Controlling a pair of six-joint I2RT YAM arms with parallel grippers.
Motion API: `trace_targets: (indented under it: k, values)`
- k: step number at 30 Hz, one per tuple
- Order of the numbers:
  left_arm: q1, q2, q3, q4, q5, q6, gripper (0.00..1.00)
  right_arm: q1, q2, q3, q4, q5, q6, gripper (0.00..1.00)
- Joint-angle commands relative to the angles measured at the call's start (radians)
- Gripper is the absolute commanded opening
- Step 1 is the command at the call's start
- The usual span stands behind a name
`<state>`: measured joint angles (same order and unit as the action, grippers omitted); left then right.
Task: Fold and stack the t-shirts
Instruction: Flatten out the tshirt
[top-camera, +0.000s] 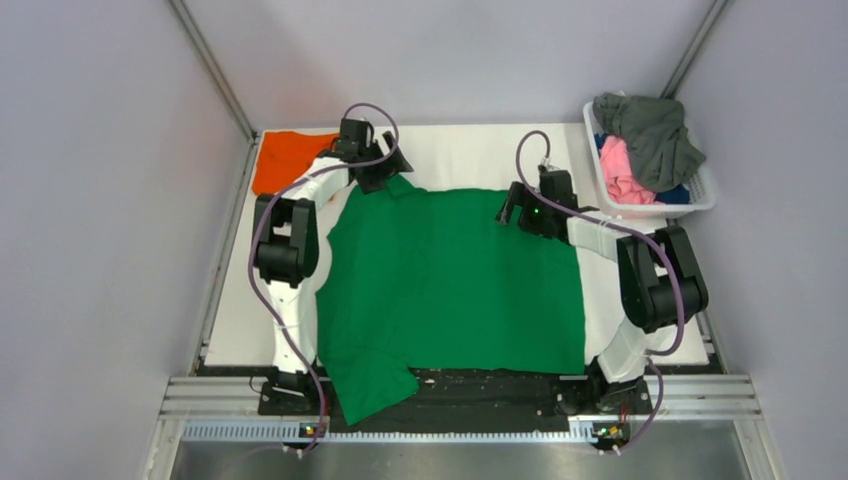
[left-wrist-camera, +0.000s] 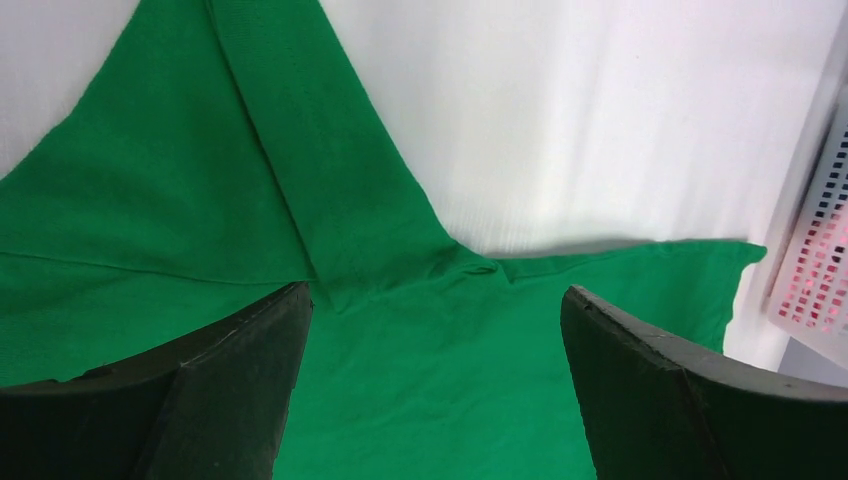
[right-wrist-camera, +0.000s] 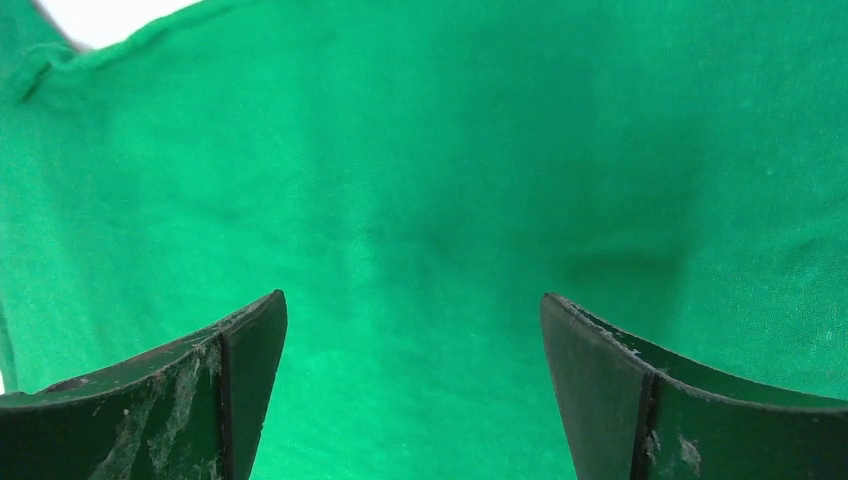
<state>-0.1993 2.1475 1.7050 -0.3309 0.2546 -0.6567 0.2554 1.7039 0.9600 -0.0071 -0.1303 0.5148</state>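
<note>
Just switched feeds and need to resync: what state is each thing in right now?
green t-shirt: spread flat, ungripped, near-left corner past the table edge
orange t-shirt: folded flat, far-left corner
basket: upright, heaped with clothes
grey t-shirt: crumpled, topmost in basket
pink t-shirt: crumpled, under the grey
left gripper: open, empty, above green t-shirt's far edge
right gripper: open, empty, above green t-shirt
</note>
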Motion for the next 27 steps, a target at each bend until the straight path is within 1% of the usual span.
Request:
trace_targets:
  k: [1,4,7,11,18,21,24,27]
  values:
    - [0.000,0.027,0.017,0.042,-0.019,-0.025,0.99,-0.001,0.032,0.023,0.044,-0.011,-0.019,0.95]
    - [-0.003,0.059,0.042,0.034,0.000,-0.036,0.99,-0.001,0.039,0.020,0.037,0.009,-0.028,0.95]
    - [-0.011,0.093,0.075,0.006,-0.024,-0.038,0.99,-0.002,0.047,0.024,0.029,0.013,-0.028,0.94]
    - [-0.012,0.129,0.104,0.023,-0.005,-0.053,0.99,-0.002,0.056,0.023,0.028,0.014,-0.030,0.94]
    - [-0.017,0.198,0.198,0.036,0.021,-0.085,0.99,-0.001,0.075,0.031,0.019,0.022,-0.036,0.94]
    - [-0.018,0.241,0.263,0.040,0.045,-0.101,0.99,-0.001,0.083,0.041,0.009,0.025,-0.040,0.94]
    - [-0.017,0.275,0.320,0.059,0.075,-0.120,0.99,-0.002,0.088,0.041,0.009,0.027,-0.041,0.94]
    - [-0.018,0.287,0.350,0.115,0.097,-0.143,0.99,-0.001,0.095,0.045,0.009,0.031,-0.042,0.94]
